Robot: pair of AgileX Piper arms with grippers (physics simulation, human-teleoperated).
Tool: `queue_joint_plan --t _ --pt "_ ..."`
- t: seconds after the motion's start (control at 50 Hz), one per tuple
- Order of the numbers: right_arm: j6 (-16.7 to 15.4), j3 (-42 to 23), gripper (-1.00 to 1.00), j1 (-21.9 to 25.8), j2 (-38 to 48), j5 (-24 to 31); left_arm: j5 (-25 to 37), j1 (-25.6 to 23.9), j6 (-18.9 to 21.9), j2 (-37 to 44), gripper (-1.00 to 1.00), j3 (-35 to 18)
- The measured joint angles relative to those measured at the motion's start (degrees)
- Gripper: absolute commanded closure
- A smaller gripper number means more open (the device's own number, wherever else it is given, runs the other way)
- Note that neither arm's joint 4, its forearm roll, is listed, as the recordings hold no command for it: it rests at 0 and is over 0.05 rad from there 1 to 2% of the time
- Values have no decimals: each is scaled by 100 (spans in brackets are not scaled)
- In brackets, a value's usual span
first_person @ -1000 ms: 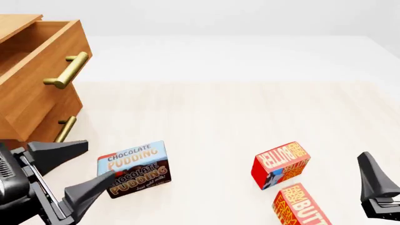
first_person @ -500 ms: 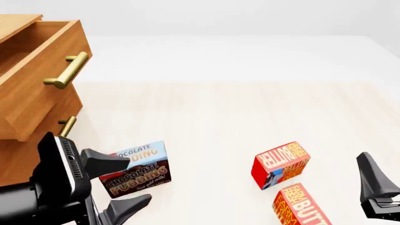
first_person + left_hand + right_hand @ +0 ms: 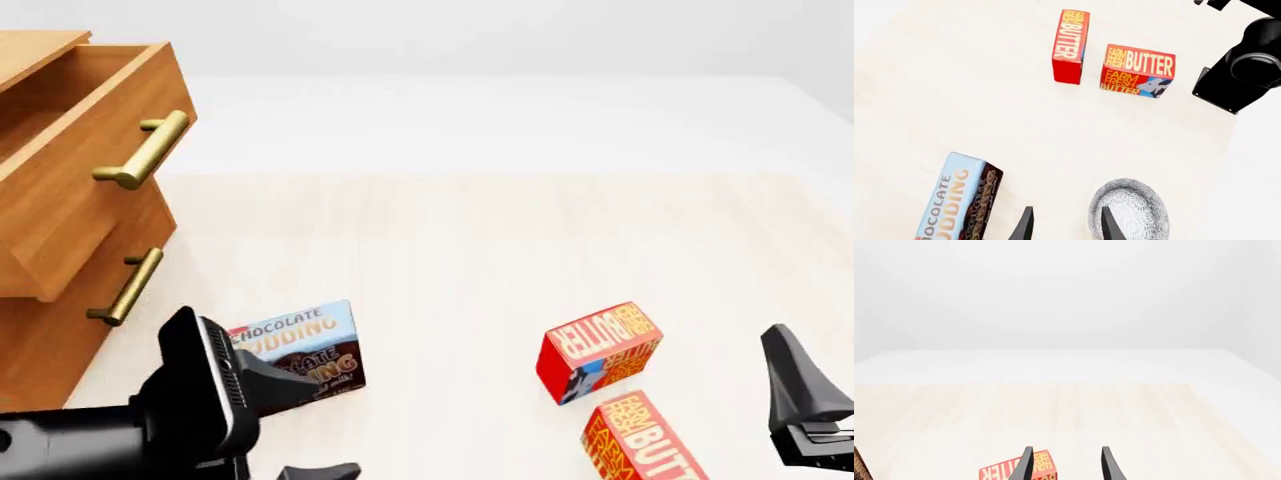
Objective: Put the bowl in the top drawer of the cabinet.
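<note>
Seeing the top drawer (image 3: 80, 150) already open, I've yet to grab the bowl (image 3: 1131, 212) on the desk (image 3: 954, 100); left pincer (image 3: 1064, 225) open and empty beside it, right pincer (image 3: 1065, 465) open too.

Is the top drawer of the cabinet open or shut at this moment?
Open. In the front view the top drawer juts out well past the lower drawer's front, and its inner cavity shows from above.

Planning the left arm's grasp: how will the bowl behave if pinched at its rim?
The bowl looks rigid, so it should keep its shape. Its thin rim gives little hold and may slip. Shallow and round, it would probably tilt from a one-sided pinch.
</note>
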Motion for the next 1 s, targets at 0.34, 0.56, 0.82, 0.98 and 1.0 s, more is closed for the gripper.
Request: queue_joint_plan --t 0.34,0.56,0.82,0.98,1.0 --pt "5 0 -100 -20 0 -2 -395 -451 -420 389 -100 141" --pt "8 0 -100 -43 0 3 -809 -616 -777 544 -100 432" --pt "5 0 -100 -70 1 22 -1569 -753 -1240 893 -100 925" --pt "11 1 -100 -76 1 29 -1799 -792 -1365 1006 -100 1042" --pt "12 1 -100 -76 1 29 -1822 -796 -1377 1017 -100 1053"
